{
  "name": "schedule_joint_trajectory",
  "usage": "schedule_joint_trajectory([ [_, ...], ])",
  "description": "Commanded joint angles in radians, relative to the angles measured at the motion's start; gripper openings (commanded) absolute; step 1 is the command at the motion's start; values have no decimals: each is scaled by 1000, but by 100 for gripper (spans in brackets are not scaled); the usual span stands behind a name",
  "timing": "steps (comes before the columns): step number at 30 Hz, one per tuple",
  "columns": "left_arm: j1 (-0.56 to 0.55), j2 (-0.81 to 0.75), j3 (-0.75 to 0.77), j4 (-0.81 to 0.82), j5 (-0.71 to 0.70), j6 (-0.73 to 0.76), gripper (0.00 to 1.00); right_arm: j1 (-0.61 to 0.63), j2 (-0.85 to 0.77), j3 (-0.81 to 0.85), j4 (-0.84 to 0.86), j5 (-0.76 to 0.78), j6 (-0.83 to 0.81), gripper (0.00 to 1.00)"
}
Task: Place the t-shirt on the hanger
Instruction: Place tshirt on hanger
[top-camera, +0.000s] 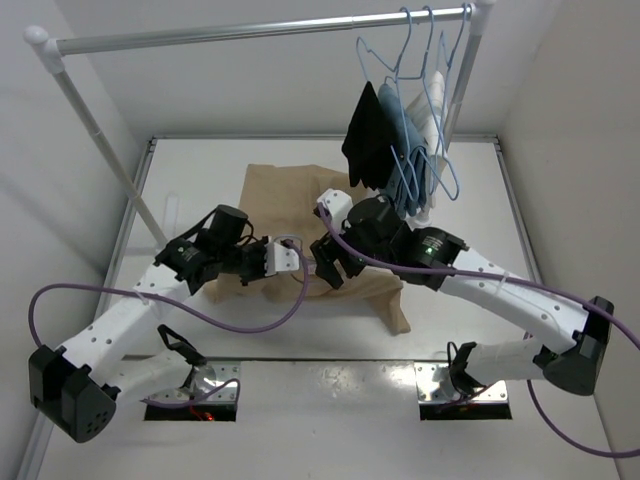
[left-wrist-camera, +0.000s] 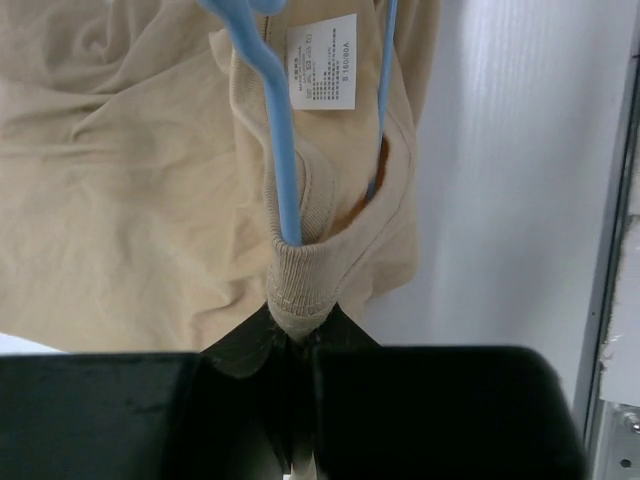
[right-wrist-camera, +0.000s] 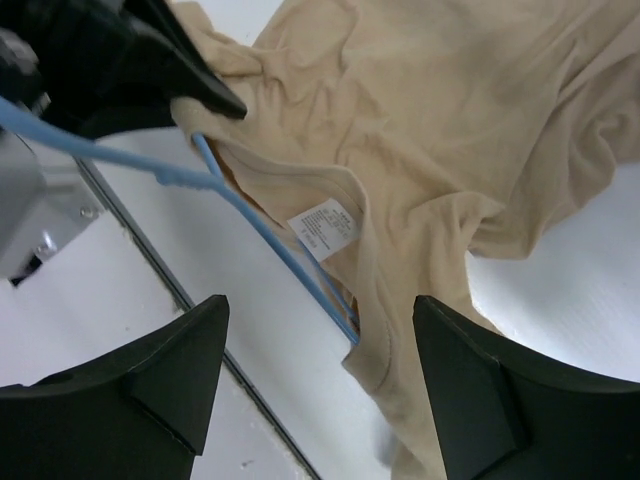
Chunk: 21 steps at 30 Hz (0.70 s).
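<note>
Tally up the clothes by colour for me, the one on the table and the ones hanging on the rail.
tan t-shirt: 1
black garment: 1
blue garment: 1
white garment: 1
Total: 4

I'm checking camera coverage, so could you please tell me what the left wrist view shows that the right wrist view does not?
Left wrist only: the ribbed collar, close up, where the left gripper pinches it. Right wrist only: the right gripper, open and empty. Both: the t-shirt, the hanger in its neck, the label, that left gripper.
</note>
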Motion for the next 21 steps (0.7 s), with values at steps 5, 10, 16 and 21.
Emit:
schedule_joint_trajectory([
  [5,36,-39,79,-5,160,-46,0,1,42,-36,110,-108,-93,65],
  [10,71,-71,88,-17,170,-77,0,-8,15,-108,190,-108,-30,10],
  [16,197,-72,70,-64,141,-34,0,-8,-175,-252,264,-25,11,0],
  [21,309,5,100,-49,141,-43,0,3,-200,-199,186,24,2,0],
])
